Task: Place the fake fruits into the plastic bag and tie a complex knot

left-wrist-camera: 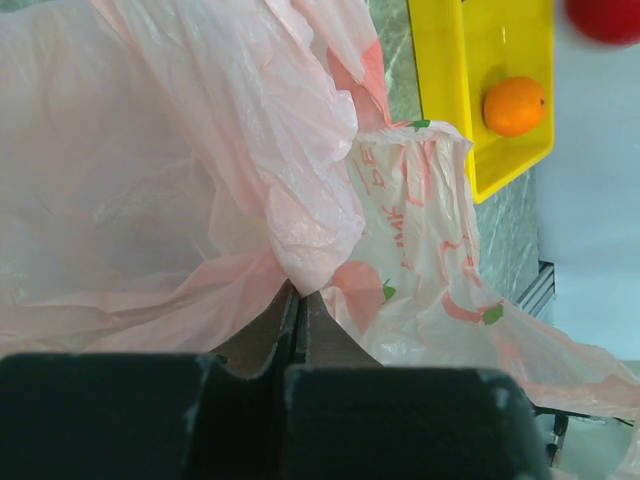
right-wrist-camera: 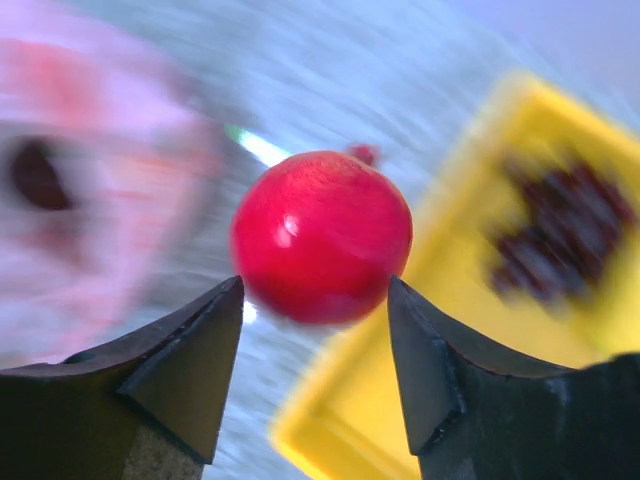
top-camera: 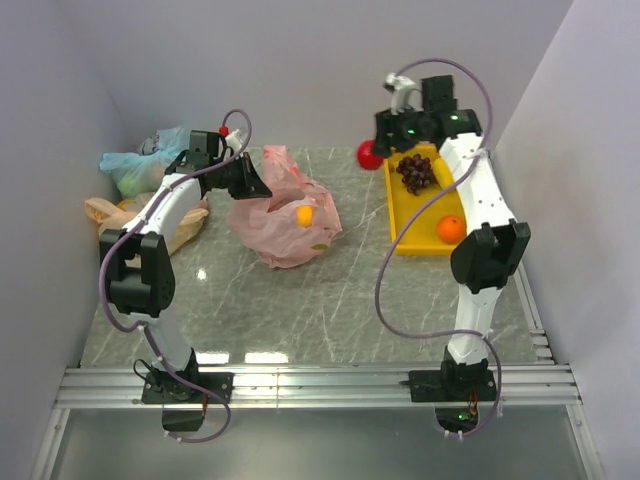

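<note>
Found the plastic bag [top-camera: 280, 225] slumped and crumpled on the counter [top-camera: 330, 300], left of the yellow tray [top-camera: 412, 242] and apart from it. Noted one orange ball [top-camera: 305, 214] showing through the film on the side facing the tray. Confirmed the left jaws pressed together on a fold of the bag's upper edge, on the side away from the tray; saw in the left wrist view pink film gathered right into the closed tips. Logged the grape bunch [top-camera: 415, 172] lying in the tray's far half and a second orange ball [top-camera: 451, 229] in its near right corner. Observed the red round fruit [top-camera: 369, 154] at the tray's far left corner, just outside the rim; could not establish its height above the counter from overhead. Verified in the right wrist view the right jaws pinching that fruit [right-wrist-camera: 320, 235], one tip against each flank. Recorded heavy blur behind it, with tray and grapes reduced to yellow and dark smears. Noted a blue-green tied bag [top-camera: 140, 165] and a pale peach tied bag [top-camera: 115, 212] far left of the tray, beyond the plastic bag.
</note>
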